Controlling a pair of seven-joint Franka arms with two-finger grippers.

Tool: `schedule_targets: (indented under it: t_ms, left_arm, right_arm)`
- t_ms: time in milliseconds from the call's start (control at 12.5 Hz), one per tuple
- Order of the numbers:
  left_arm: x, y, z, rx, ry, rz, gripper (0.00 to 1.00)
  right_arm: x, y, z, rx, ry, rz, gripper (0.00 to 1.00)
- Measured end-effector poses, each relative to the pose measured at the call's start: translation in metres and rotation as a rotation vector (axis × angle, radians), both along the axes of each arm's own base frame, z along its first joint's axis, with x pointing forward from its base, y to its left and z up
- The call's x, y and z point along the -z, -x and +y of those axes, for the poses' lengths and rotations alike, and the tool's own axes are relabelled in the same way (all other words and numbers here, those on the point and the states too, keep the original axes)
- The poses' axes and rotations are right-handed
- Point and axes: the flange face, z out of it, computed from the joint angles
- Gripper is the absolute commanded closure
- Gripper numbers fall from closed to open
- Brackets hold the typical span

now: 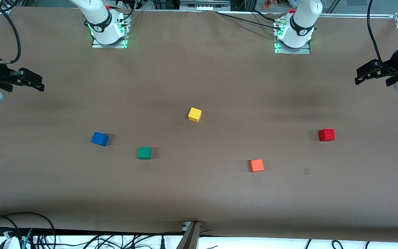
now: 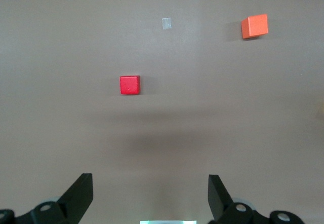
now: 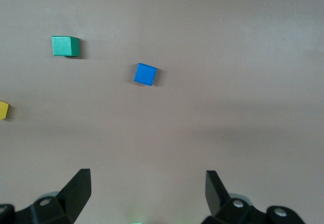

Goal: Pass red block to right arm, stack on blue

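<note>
The red block (image 1: 326, 135) sits on the brown table toward the left arm's end; it also shows in the left wrist view (image 2: 129, 85). The blue cube (image 1: 100, 139) sits toward the right arm's end and shows in the right wrist view (image 3: 145, 74). My left gripper (image 1: 357, 76) hangs open and empty over the table's edge at the left arm's end, apart from the red block; the wrist view shows its jaws wide apart (image 2: 150, 183). My right gripper (image 1: 41, 83) hangs open and empty over the table's edge at the right arm's end (image 3: 148, 181).
A green cube (image 1: 144, 152) lies beside the blue one, a little nearer the camera. A yellow cube (image 1: 194, 114) lies mid-table. An orange cube (image 1: 256, 165) lies nearer the camera than the red block. A small pale patch (image 1: 306, 171) marks the table beside it.
</note>
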Motion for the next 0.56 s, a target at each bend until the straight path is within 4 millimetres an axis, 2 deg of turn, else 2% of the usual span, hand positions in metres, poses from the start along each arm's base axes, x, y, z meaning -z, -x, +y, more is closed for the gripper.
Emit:
schedule_targets:
  t_ms: [561]
  left_arm:
    - [0.0049,-0.0026,0.0043,-0.009,0.0,0.008,0.0]
  right_arm:
    - [0.0,0.0,0.0,0.0,0.0,0.0,0.0]
